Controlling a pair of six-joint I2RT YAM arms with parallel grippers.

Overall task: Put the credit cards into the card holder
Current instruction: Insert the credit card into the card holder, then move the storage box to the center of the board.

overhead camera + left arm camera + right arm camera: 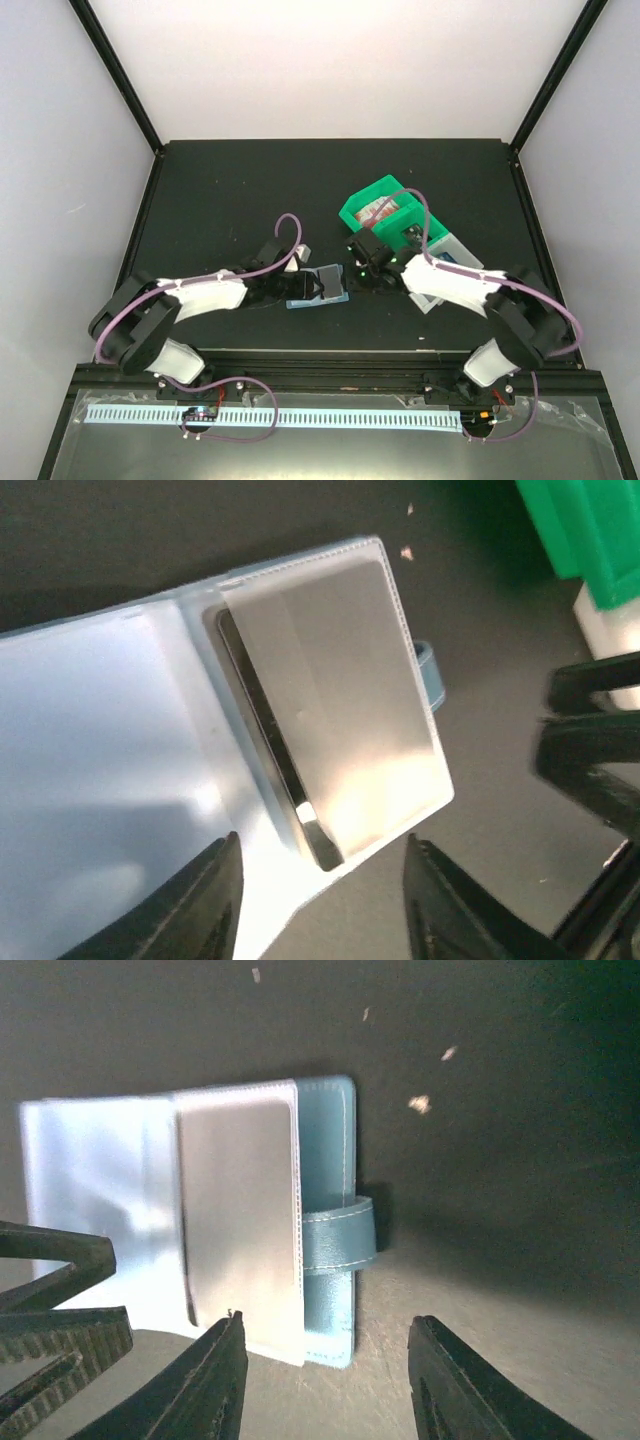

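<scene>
The fingers of the left gripper (pixel 320 895) and the right gripper (pixel 325 1370) are spread wide, holding nothing. On the table (pixel 220 190), well clear of the green bin (pixel 385 212), the holder (pixel 318 288) lies open between them, with its long axis running from one gripper to the other. The left gripper is nearer: the pocket corner sits right between its fingertips. A card (pixel 268 742) seems tucked in the clear pocket, a dark edge showing; how deep, I cannot tell. The tab (pixel 340 1235) points toward the right gripper.
</scene>
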